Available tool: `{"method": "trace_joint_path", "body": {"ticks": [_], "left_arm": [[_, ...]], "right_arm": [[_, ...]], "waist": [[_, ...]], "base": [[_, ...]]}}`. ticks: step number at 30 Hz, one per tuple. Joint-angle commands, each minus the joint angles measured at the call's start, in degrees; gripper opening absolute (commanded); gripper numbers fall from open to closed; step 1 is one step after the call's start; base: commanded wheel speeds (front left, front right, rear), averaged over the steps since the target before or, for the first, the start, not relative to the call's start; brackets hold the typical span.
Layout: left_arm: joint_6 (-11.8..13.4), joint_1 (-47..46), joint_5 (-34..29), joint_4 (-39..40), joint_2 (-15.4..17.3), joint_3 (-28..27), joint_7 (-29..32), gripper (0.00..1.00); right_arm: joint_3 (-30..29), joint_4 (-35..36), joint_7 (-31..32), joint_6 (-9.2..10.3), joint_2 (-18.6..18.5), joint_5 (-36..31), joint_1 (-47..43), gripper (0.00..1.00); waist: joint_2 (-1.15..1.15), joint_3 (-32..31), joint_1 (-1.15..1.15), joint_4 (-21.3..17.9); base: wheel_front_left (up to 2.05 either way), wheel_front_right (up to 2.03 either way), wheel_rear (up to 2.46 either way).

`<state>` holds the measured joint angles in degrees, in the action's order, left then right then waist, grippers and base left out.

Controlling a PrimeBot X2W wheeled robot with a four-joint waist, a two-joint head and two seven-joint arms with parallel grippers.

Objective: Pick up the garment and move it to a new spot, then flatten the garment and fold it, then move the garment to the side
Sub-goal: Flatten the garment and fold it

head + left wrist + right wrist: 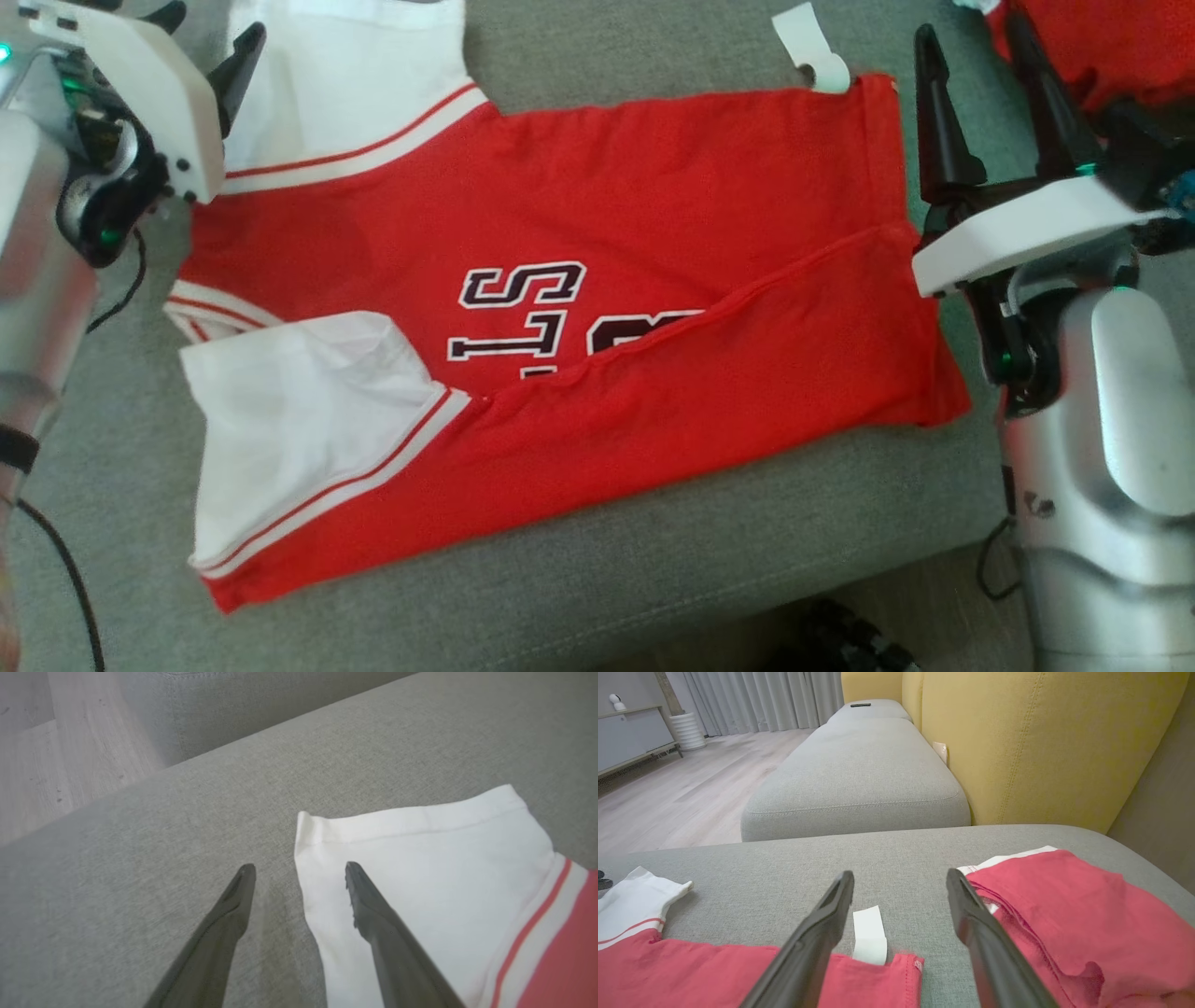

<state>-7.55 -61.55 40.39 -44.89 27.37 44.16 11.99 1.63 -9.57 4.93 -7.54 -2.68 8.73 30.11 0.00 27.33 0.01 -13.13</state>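
Observation:
The garment (653,187) is a red T-shirt with white sleeves and dark lettering, lying spread on the grey sofa cushion (653,551). Its near long edge is folded up over part of the lettering. My left gripper (205,37) hovers open at the far white sleeve (444,868). In the left wrist view this gripper (299,868) straddles the sleeve's corner, one finger over cloth and the other over bare cushion. My right gripper (971,37) stands open beside the shirt's hem, holding nothing. In the right wrist view, a white tag (869,933) lies between that gripper's (900,875) fingers.
A second red garment (1102,47) lies crumpled at the far right, just past my right gripper. A yellow backrest (1041,742) rises behind the cushion, and another grey seat (859,770) extends beyond. Wooden floor (46,742) borders the sofa. A black cable (56,560) hangs at the left.

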Motion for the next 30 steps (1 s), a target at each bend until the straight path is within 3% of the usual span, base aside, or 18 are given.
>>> {"method": "trace_joint_path", "body": {"ticks": [1, 11, 17, 19, 25, 30], "left_arm": [[0.1, -3.3, 0.5, 1.2, 2.8, -1.4, -0.2, 1.0], [0.1, -7.8, 4.8, -3.1, 4.2, 6.0, -1.8, 1.0], [0.1, -9.5, 8.5, -4.7, 3.4, 9.6, 0.0, 1.0], [0.1, -9.5, 10.4, -4.1, 3.4, 11.0, 0.8, 0.0], [0.1, -9.9, 13.3, -3.1, 3.4, 13.6, -3.3, 0.0], [0.1, -10.5, 13.3, -2.8, 2.1, 14.7, -12.6, 0.0]], "right_arm": [[1.1, 2.1, -0.6, 0.05, -0.2, 0.5, 1.1, 1.0], [2.5, 1.6, -0.9, 0.05, -0.2, 1.1, 1.5, 1.0], [2.1, 1.7, -0.9, 0.05, -0.2, 0.6, 1.6, 1.0], [1.6, 1.6, -0.8, 0.05, -0.2, 0.4, 1.8, 1.0], [-0.4, 0.7, -0.3, 0.05, -0.7, -0.7, 2.3, 1.0], [-0.6, -1.2, 1.4, 0.05, -3.3, 0.0, 3.3, 1.0]], "waist": [[0.0, 0.6, -0.01, -0.6], [0.0, 2.1, -0.01, -2.5], [0.0, 3.0, -0.01, -2.7], [0.0, 2.9, -0.01, -2.3], [0.0, 1.0, -0.01, -0.1], [0.0, -2.0, -0.01, 3.7]], "base": [[0.0, 0.0, 0.0], [0.0, 0.0, 0.0], [0.0, 0.0, 0.0], [0.0, 0.0, 0.0], [0.0, 0.0, 0.0], [0.0, 0.0, 0.0]]}}
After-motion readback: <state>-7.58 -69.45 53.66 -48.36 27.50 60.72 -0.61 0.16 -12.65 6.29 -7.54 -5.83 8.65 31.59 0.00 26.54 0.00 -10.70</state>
